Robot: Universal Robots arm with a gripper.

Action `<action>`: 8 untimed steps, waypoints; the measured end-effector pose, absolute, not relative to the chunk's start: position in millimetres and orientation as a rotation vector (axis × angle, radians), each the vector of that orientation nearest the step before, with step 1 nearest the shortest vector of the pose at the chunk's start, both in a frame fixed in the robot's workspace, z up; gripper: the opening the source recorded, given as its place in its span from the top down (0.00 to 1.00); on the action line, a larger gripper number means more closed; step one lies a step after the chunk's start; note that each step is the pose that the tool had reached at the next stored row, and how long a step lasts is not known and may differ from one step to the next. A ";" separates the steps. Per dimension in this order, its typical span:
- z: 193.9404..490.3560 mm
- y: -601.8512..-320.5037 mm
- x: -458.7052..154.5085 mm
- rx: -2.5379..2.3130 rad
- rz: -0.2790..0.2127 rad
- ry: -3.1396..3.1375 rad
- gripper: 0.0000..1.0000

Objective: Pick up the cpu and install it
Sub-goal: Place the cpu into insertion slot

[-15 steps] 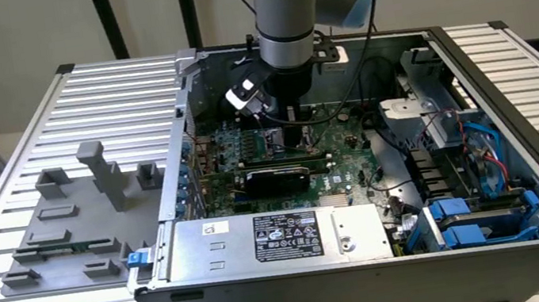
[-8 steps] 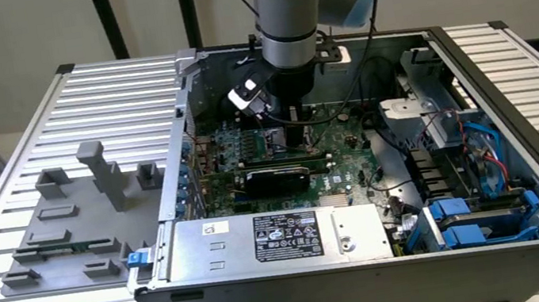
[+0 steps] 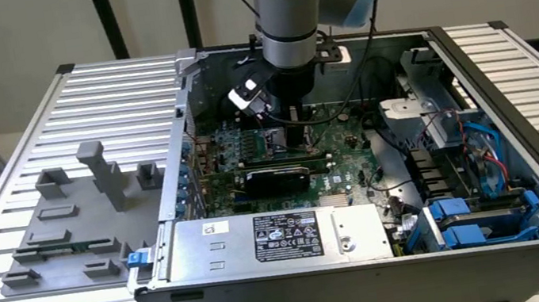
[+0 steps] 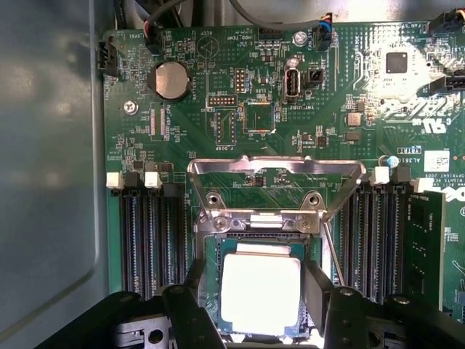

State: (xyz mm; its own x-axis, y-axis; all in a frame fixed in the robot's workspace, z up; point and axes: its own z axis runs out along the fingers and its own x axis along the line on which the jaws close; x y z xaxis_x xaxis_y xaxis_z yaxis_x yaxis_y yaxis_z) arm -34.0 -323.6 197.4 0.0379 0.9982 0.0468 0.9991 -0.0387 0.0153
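Observation:
The cpu [image 4: 260, 292], a flat square chip with a silver-white top and a thin green edge, lies between my gripper's [image 4: 256, 309] two black fingers [image 4: 190, 309], which press on its opposite edges. It sits over the open socket [image 4: 256, 224] of the green motherboard [image 4: 218, 109], just below the raised metal load plate [image 4: 276, 169]. In the exterior view my gripper [image 3: 285, 123] reaches down inside the open computer case [image 3: 521, 121], low over the motherboard [image 3: 342, 168], and the chip is hidden under it.
Black memory slots [image 4: 149, 240] flank the socket on both sides. A silver power supply [image 3: 282, 237] fills the case's near side, with cables and blue drive bays [image 3: 472, 221] at the exterior view's right. Grey fixture blocks [image 3: 102, 176] and a green memory stick [image 3: 65, 248] rest on the ribbed table [image 3: 14, 157].

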 end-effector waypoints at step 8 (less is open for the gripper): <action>197.3 -323.7 -35.4 -2.252 -0.035 -2.168 0.37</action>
State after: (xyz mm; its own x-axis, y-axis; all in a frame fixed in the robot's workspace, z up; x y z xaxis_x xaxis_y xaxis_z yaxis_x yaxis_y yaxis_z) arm -35.4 -323.7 197.3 0.0377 0.9989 0.0264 0.9993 -0.0379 0.0045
